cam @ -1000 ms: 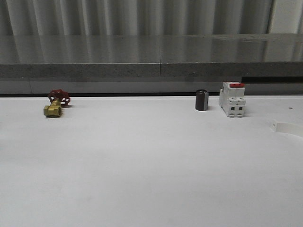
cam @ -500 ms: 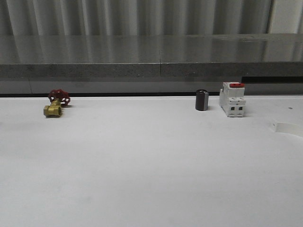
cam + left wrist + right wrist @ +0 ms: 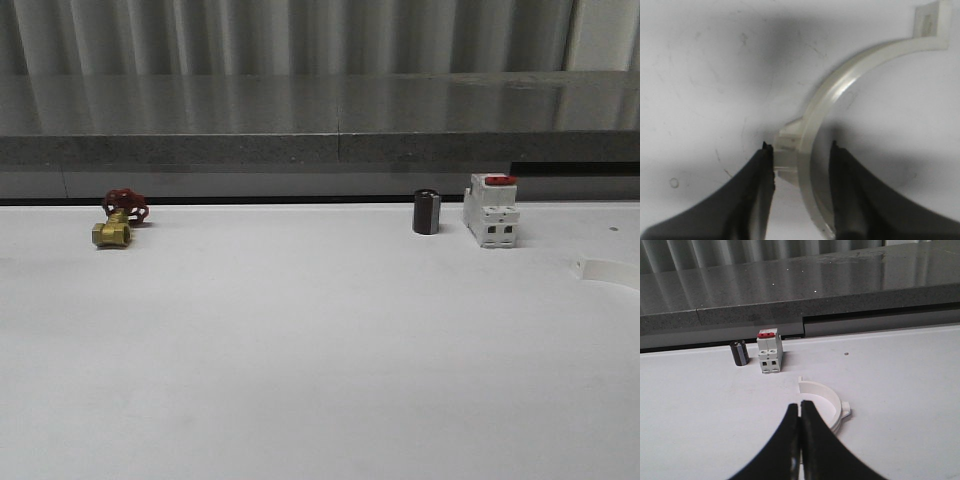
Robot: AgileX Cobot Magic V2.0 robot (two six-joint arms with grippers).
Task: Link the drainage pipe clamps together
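The left gripper (image 3: 801,155) is open to a narrow gap, its two dark fingers (image 3: 757,192) straddling one white drainage pipe clamp (image 3: 840,87) that lies flat on the white table (image 3: 300,350). The clamp's band and a small side tab sit between the fingertips; whether either finger touches the plastic cannot be determined. The right gripper (image 3: 800,407) is closed with nothing between its fingers, which meet at the tips. Just beyond it lies the second clamp (image 3: 824,405), resting on the table with its curve lying flat and small tabs at its ends. In the front view this second clamp shows at the table's right edge. Toward the back of the table stand a white breaker with a red top (image 3: 491,210) and, just beside it, a dark cylinder (image 3: 426,212). A brass valve with a red handle (image 3: 118,218) sits well apart at the far left.
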